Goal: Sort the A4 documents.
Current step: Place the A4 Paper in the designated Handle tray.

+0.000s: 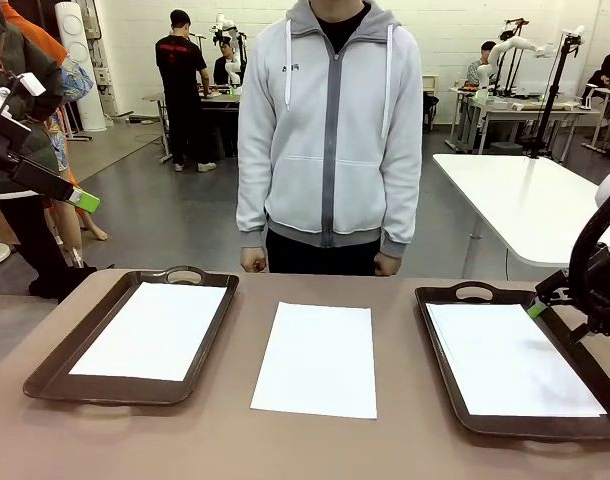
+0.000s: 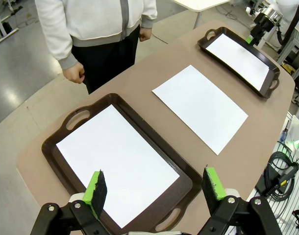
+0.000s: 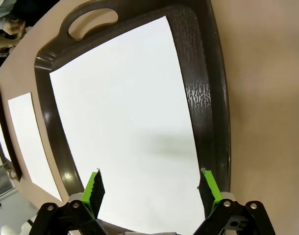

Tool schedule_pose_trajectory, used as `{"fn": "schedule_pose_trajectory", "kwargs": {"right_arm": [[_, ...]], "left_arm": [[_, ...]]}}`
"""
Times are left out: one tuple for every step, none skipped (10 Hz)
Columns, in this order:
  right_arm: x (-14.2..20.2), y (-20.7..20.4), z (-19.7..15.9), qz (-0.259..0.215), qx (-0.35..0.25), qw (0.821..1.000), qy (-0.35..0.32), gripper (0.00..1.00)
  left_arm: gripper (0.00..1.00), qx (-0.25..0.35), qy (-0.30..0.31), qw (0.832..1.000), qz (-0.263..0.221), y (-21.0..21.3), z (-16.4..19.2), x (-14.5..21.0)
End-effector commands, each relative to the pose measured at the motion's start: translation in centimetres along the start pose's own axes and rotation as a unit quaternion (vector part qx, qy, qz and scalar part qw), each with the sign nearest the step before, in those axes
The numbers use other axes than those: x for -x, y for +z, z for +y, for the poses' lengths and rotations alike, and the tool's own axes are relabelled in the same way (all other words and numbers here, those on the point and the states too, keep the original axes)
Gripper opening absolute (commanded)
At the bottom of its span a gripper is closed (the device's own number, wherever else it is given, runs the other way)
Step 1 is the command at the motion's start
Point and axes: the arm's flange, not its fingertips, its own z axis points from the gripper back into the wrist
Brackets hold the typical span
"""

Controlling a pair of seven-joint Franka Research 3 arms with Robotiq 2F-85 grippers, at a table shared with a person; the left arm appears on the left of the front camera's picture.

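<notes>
Three white A4 documents show. One sheet (image 1: 155,330) (image 2: 115,161) lies in the left dark brown tray (image 1: 60,362) (image 2: 186,188). A second sheet (image 1: 318,358) (image 2: 201,105) lies bare on the table between the trays. The third sheet (image 1: 510,360) (image 3: 130,127) (image 2: 237,59) lies in the right tray (image 1: 435,340) (image 3: 208,98). My right gripper (image 1: 545,303) (image 3: 150,188) hovers open just above that tray's right side, nothing between its fingers. My left gripper (image 1: 80,198) (image 2: 154,188) is raised high over the table's left end, open and empty.
A person in a grey zip hoodie (image 1: 330,130) stands at the far edge, hands (image 1: 253,260) down by the table. The tabletop (image 1: 235,440) is brown with rounded corners. A white table (image 1: 525,195) stands behind on the right.
</notes>
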Motion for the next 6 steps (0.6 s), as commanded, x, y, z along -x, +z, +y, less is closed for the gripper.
{"fn": "schedule_pose_trajectory", "kwargs": {"right_arm": [[0.01,-0.08,-0.16,0.001,0.000,1.000,-0.002,1.00],[0.01,-0.08,-0.16,0.001,0.000,1.000,-0.002,1.00],[0.01,-0.08,-0.16,0.001,0.000,1.000,-0.002,1.00],[0.01,-0.08,-0.16,0.001,0.000,1.000,-0.002,1.00],[0.01,-0.08,-0.16,0.001,0.000,1.000,-0.002,1.00],[0.01,-0.08,-0.16,0.001,0.000,1.000,-0.002,1.00]], "left_arm": [[1.00,-0.002,-0.007,1.000,0.004,-0.14,-0.01,0.12],[1.00,-0.002,-0.007,1.000,0.004,-0.14,-0.01,0.12],[1.00,-0.002,-0.007,1.000,0.004,-0.14,-0.01,0.12],[1.00,-0.002,-0.007,1.000,0.004,-0.14,-0.01,0.12],[1.00,-0.002,-0.007,1.000,0.004,-0.14,-0.01,0.12],[1.00,-0.002,-0.007,1.000,0.004,-0.14,-0.01,0.12]]}}
